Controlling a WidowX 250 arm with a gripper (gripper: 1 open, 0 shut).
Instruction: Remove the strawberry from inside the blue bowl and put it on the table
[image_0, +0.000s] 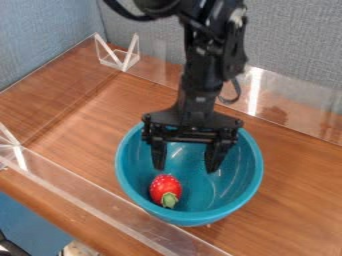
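Just strawberry (164, 188) below open claw (190, 152)

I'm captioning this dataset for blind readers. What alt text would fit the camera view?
A black robot gripper hangs open, pointing down over a teal-blue bowl, with a small red strawberry lying loose on the bowl's bottom near the front wall. The bowl sits on a brown wooden table edged by low clear acrylic walls.
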